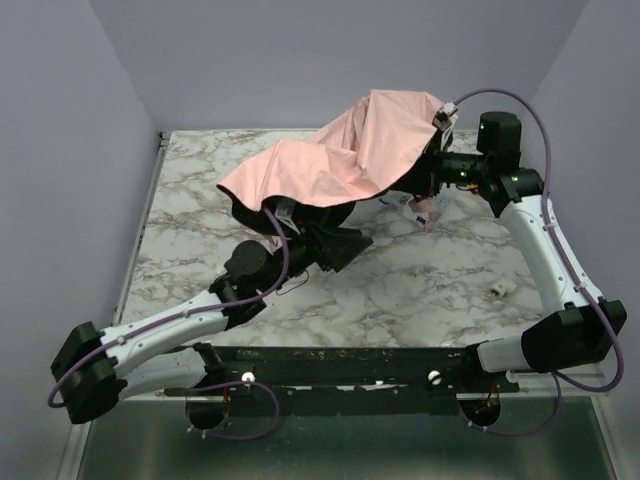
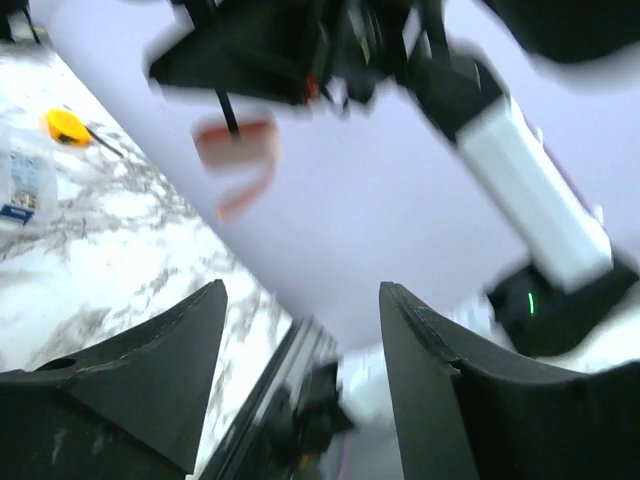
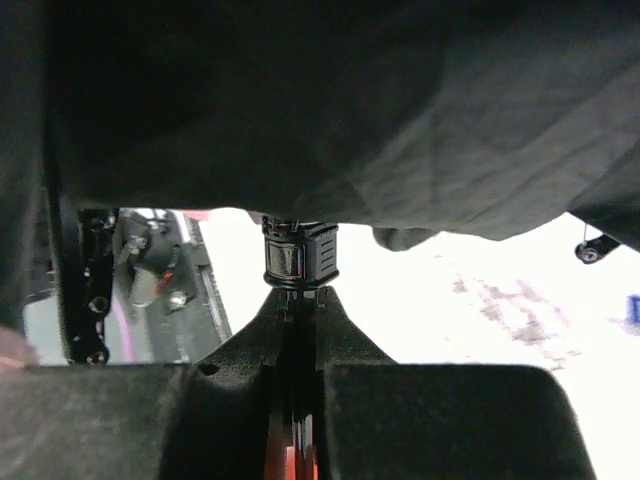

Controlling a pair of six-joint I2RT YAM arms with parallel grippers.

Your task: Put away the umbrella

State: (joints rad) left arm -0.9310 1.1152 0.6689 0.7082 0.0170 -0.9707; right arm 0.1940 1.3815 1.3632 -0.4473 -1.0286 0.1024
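The pale pink umbrella (image 1: 345, 150) is open, its canopy tilted over the back middle of the marble table (image 1: 430, 290). My right gripper (image 3: 298, 295) is shut on the thin dark shaft just below a black collar (image 3: 298, 255). The dark underside of the canopy (image 3: 350, 110) hangs above it. In the top view the right gripper (image 1: 428, 172) reaches under the canopy's right side. My left gripper (image 2: 300, 300) is open with nothing between its jaws. In the top view it (image 1: 340, 245) sits under the canopy's front edge. The handle is hidden.
A clear labelled packet (image 1: 425, 208) lies under the canopy's right edge, and also shows in the left wrist view (image 2: 22, 185) beside a small yellow object (image 2: 65, 125). A small white piece (image 1: 500, 288) lies at the right front. Grey walls enclose the table.
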